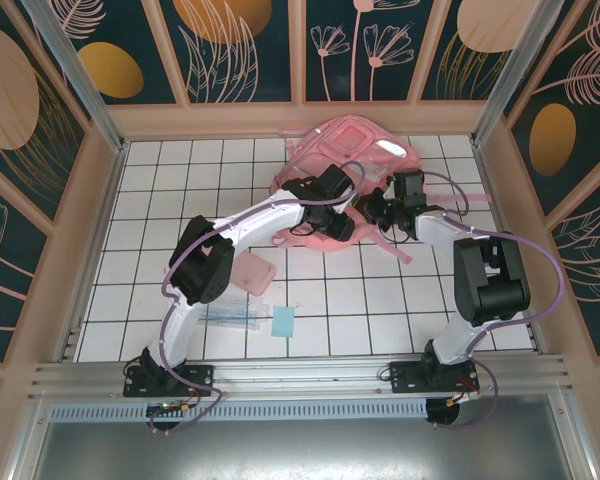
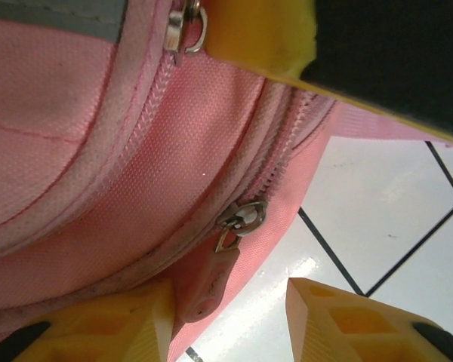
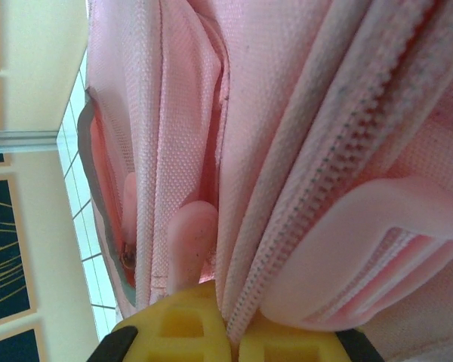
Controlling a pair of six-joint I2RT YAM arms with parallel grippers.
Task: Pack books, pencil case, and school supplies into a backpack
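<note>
The backpack (image 1: 358,150) is big and pink. It lies at the far side of the white tiled table (image 1: 160,200), close to the back wall. A shiny patch (image 1: 390,148) on it shines white in the light. Up close, its cloth is woven pink with paler pink seams. A grey strip (image 2: 60,11) runs along one edge.

The left gripper (image 2: 226,302) is at the near edge of the backpack. Its two yellow fingers (image 2: 113,320) are wide apart and hold nothing. A soft pink pull tab (image 2: 204,283) hangs between them and touches one finger. The tab hangs from a small silver zipper slider (image 2: 241,219).

The right gripper (image 3: 230,320) is just beside it, on the same edge. Its jaws are closed tight and pinch the pink cloth of the backpack, right next to a row of zipper teeth (image 3: 325,173).

The pale pink pencil case (image 1: 252,272) lies flat on the tiles, nearer the arm bases and only a small gap away from the backpack. The clear bluish packet (image 1: 230,312) lies nearer still. The little light-blue pad (image 1: 283,322) lies just beside the packet.
</note>
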